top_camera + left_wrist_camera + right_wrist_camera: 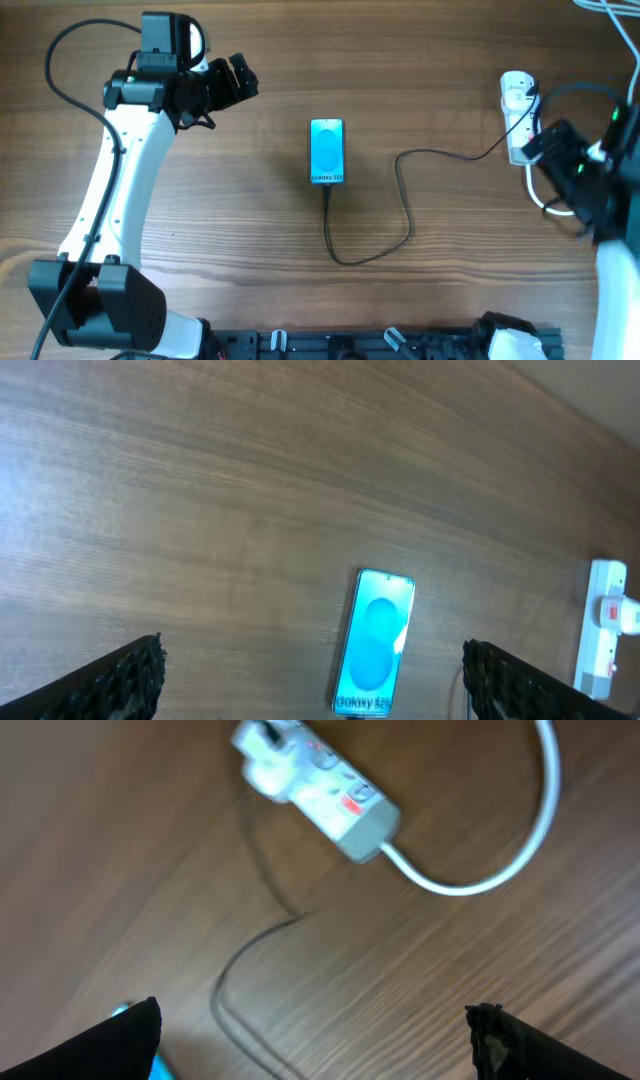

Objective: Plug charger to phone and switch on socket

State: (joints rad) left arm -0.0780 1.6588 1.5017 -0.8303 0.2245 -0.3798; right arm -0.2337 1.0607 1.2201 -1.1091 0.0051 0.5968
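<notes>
The phone [327,150] lies flat mid-table with its turquoise screen up. It also shows in the left wrist view [375,643]. The thin black charger cable [404,205] runs from the phone's near edge, loops toward the front, and rises to the white socket [518,115] at the far right. The socket also shows in the right wrist view [322,782] with red switch markings, and the charger cable [235,975] trails below it. My left gripper [236,80] is open and empty, far left of the phone. My right gripper [538,150] is open and empty, just near of the socket.
The socket's thick white cable [490,870] curves off to the right and runs under my right arm [560,205]. More white cables hang at the far right corner [615,25]. A black rail [380,342] lines the table's front edge.
</notes>
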